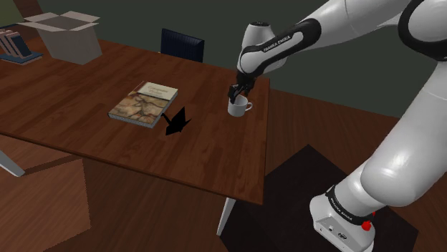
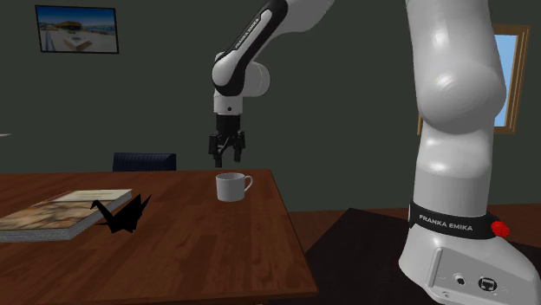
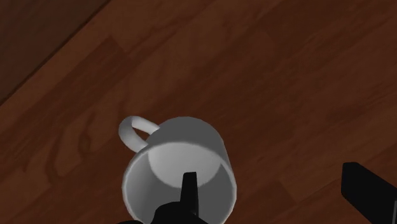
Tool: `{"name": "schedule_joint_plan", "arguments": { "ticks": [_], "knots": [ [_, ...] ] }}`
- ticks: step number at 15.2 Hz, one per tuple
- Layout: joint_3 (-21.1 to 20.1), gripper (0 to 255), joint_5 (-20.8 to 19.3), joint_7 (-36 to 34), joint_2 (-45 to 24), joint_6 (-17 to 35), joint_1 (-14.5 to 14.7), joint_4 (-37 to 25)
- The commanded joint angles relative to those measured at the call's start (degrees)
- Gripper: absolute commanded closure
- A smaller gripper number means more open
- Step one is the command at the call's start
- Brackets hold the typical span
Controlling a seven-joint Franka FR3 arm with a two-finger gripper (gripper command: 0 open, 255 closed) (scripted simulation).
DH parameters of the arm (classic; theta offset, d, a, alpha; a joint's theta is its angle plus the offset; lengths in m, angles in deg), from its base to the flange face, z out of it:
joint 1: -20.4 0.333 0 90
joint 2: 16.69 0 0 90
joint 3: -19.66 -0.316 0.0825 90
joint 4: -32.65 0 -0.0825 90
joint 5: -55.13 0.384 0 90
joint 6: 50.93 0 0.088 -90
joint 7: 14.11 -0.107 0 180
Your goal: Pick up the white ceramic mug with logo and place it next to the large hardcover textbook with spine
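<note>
A plain white mug [image 1: 238,107] stands upright on the dark wooden table [image 1: 86,107], near the edge closest to the stand, handle toward the shoulder view's right. My gripper [image 1: 236,91] hangs just above it, open and holding nothing. In the second exterior view the gripper [image 2: 228,156] sits a short gap above the mug [image 2: 230,186]. In the wrist view one fingertip [image 3: 188,191] is over the mug's [image 3: 178,159] opening and the other is well outside its rim. The large book [image 1: 143,104] lies flat toward the shoulder view's left.
A black paper crane [image 1: 175,122] stands between book and mug. A cardboard box [image 1: 61,32] and a row of books [image 1: 14,44] sit at the table's far end. A dark chair [image 1: 182,44] is behind the table.
</note>
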Motion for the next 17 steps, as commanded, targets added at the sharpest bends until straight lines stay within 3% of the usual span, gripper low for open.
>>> {"name": "schedule_joint_plan", "arguments": {
  "ticks": [1,5,12,17],
  "knots": [
    [0.35,0,-0.98,-0.4,-4.51,0.83,0.1,-3.52],
    [1.05,0,-2.24,-0.75,-11.72,1.97,0.32,-9.33],
    [1.44,0,-2.79,-1.11,-16.26,6.2,0.42,-9.63],
    [1.44,0,-2.79,-1.11,-16.26,6.2,0.42,-9.63]
  ]
}}
